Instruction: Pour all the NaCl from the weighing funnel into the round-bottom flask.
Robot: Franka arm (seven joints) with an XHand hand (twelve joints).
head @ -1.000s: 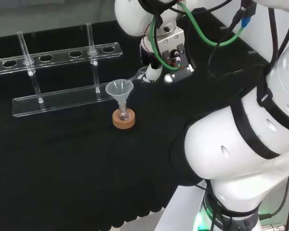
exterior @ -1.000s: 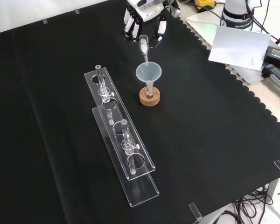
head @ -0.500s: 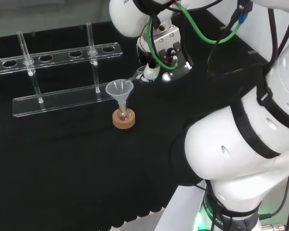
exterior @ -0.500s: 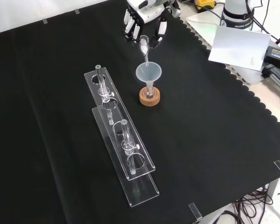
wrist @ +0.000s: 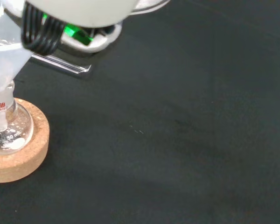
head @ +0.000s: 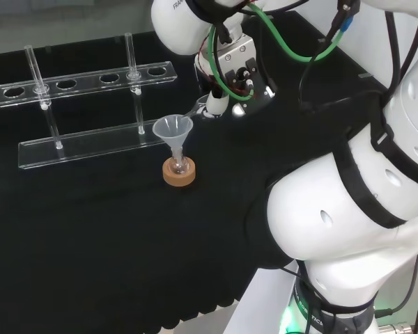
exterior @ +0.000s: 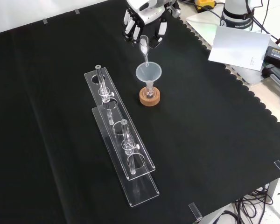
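Head view: your hand (head: 219, 103) hangs above the black-clothed bench (head: 90, 229), just right of a clear plastic funnel (head: 173, 131). That funnel sits in the neck of a small round-bottom flask (head: 179, 168), which rests on a cork ring (head: 179, 175) so its curved base cannot roll. A thin glass spout reaches from your hand to the funnel's rim, presumably so the salt drops inside the cone. An acrylic rack (head: 83, 108) with thin glass tubes stands behind, well apart.

Front view: your hand (exterior: 144, 29) comes in from the top, fingers (exterior: 129, 27) curled round the weighing funnel (exterior: 143, 46). You hold it tilted, spout down, its tip over the plastic funnel (exterior: 149, 73). White powder shows in its upper part, so the pour looks unfinished. The flask (exterior: 150, 93) and cork ring (exterior: 150, 97) stand directly below; the rack (exterior: 121, 149) lies toward the lower left.

Wrist view: the flask (wrist: 8, 130) sits snug in the cork ring (wrist: 23, 156), with white grains on its bottom. The plastic funnel's cone (wrist: 4, 58) widens above the neck, giving you a broad target. Black cloth (wrist: 186, 121) stretches beyond.
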